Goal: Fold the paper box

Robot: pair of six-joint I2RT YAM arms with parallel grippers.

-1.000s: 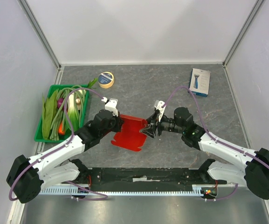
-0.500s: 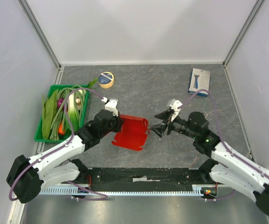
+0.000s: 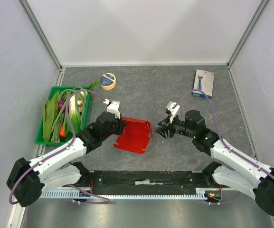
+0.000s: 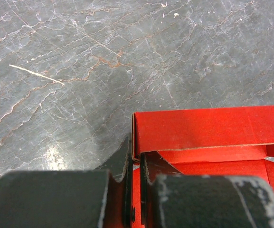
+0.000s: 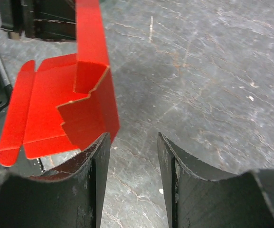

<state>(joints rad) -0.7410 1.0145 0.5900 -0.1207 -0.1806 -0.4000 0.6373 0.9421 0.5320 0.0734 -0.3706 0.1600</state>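
The paper box (image 3: 134, 135) is a glossy red cardboard blank, partly folded, held up between the two arms above the grey table. My left gripper (image 3: 119, 127) is shut on the box's left wall; in the left wrist view its jaws (image 4: 136, 156) pinch the thin red edge, with the raised back wall (image 4: 208, 126) beyond. My right gripper (image 3: 162, 129) stands open just right of the box, not touching it. In the right wrist view its fingers (image 5: 132, 147) hold nothing, and the box's standing flap (image 5: 87, 95) rises ahead to the left.
A green tray (image 3: 42, 137) of vegetables stands at the left. A roll of tape (image 3: 108, 80) lies at the back. A white-and-blue retail box (image 3: 203, 83) lies at the back right. Grey walls enclose the table on three sides.
My right gripper let go of the box's right edge, pulled back to the right, then came partly back toward the box with its jaws narrowing. The left gripper and box stayed put.
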